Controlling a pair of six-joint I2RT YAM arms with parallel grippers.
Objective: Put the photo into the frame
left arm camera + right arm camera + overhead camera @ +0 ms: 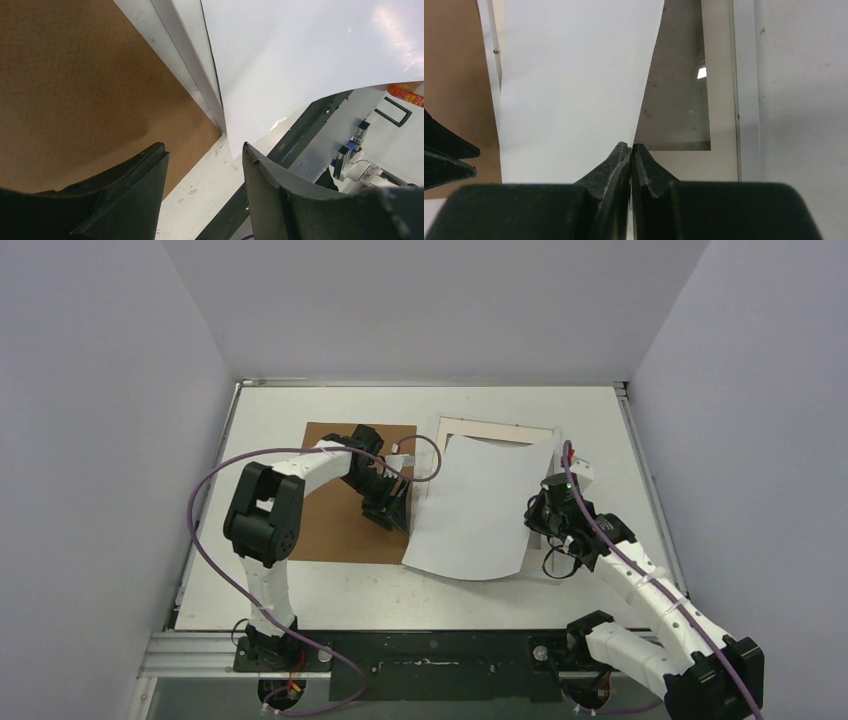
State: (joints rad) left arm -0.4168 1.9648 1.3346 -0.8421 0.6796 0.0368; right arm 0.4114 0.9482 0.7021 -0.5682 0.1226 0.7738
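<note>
At the near edge of the white table the 2 black-and-white arms are bolted side by side, both reaching away from their bases. The right gripper is the nearer. Its 2 fingers are pressed together with no gap, pinching the right edge of the large thin rectangular photo, whose plain white side faces up.

The photo lies skewed across the middle of the table, its near edge bowed and hanging past the near end of the large rectangular frame with a narrow white border. It covers most of the frame. In the right wrist view a wedge of the frame's clear middle shows just right of the pinched edge.

The left gripper sits beside the photo's left edge, over the right side of the flat brown rectangular backing board. Its 2 fingers stand about halfway apart and grip nothing; the photo's near left corner lies just beyond the gap. The board lies close beside the frame's left border.

Farthest away, the frame's far border and right corner stay uncovered beyond the photo's far edge.
</note>
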